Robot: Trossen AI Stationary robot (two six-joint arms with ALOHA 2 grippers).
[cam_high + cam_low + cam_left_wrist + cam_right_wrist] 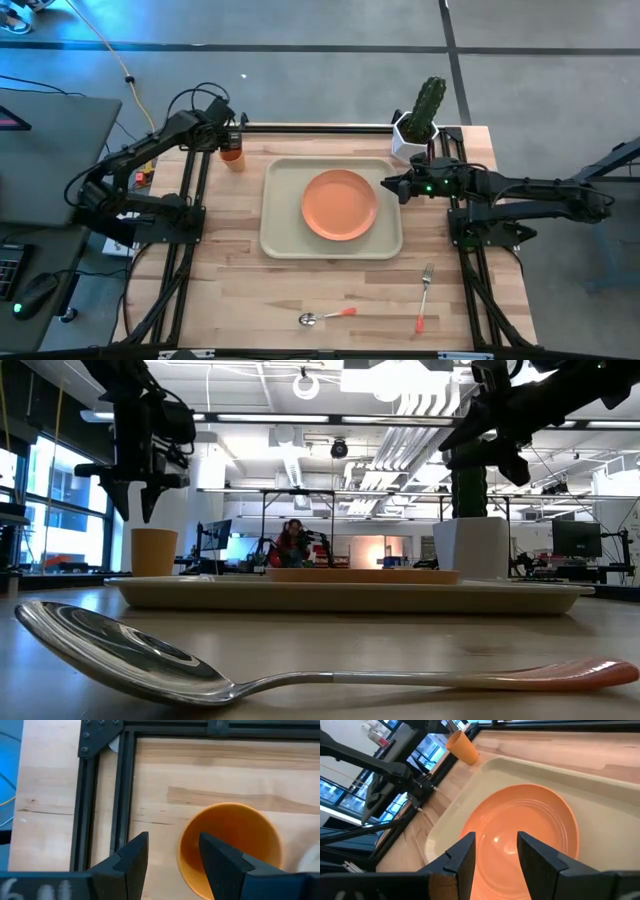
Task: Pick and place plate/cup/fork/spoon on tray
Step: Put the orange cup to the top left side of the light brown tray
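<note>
Currently the left gripper (172, 857) is hovering above the cup (232, 154), fingers pointing down and spread apart; one finger is lying over the cup's rim, the other over bare wood beside it. In the low view it is hanging clear above the cup, not touching. The left arm is reaching in from the left side of the table.

The right gripper (496, 851) is hanging over the tray's right edge, beside the plate (339, 204), fingers parted and holding nothing. The right arm is stretching level toward the tray from the right side.

The plate is lying flat in the middle of the tray. The cup is standing upright on the table just off the tray's far-left corner. The spoon (326, 316) is lying on the table near of the tray; the fork (424, 296) is resting off the tray's near-right corner, apart from the spoon. A cactus pot (415, 135) is standing at the tray's far-right corner.

In the low view the spoon is filling the foreground and the plate is showing only as a thin edge. In the left wrist view the cup is being cut off at the frame edge.
</note>
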